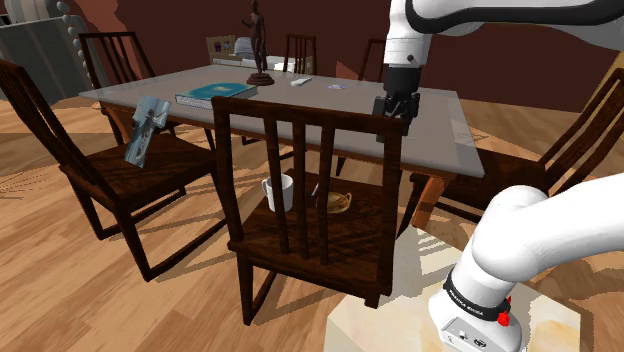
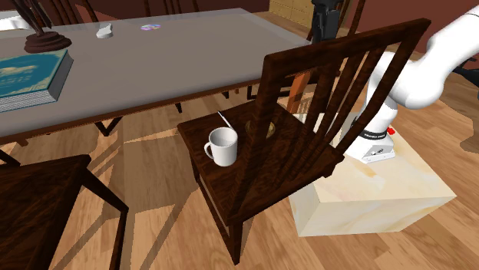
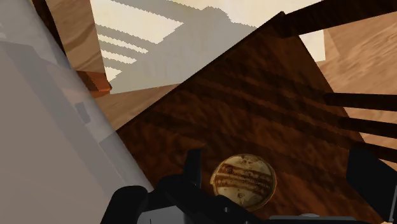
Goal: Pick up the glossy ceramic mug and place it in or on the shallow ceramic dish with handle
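Zero grip so far: tool (image 1: 397,108) hangs high over the chair, fingers spread, nothing between them. Step in hand reads as the reach for the mug, not yet a descent.

- white mug (image 1: 280,193) stands upright on the dark wooden chair seat (image 2: 261,157), mouth up. In the second exterior view its handle points to that view's left.
- brown striped dish (image 3: 243,181) sits on the same seat, near the mug but apart from it, toward the shoulder view's right.
- In the wrist view the dish lies between the spread fingers, far below them. Still, my read is the tool is off to the shoulder view's right of both the dish and the mug.
- grey table (image 2: 176,54) runs just beyond the chair; the seat is partly tucked under its edge.

Next move, as I judge it:
- shift sideways toward the shoulder view's left until the mug is centred under the tool
- drop straight down and close on the mug wall or rim, keeping clear of the handle

Constraints: the slatted backrest (image 1: 300,108) stands between the stand and the seat, with the table edge on the far side. The approach corridor looks narrow, so come from above, not from the side.
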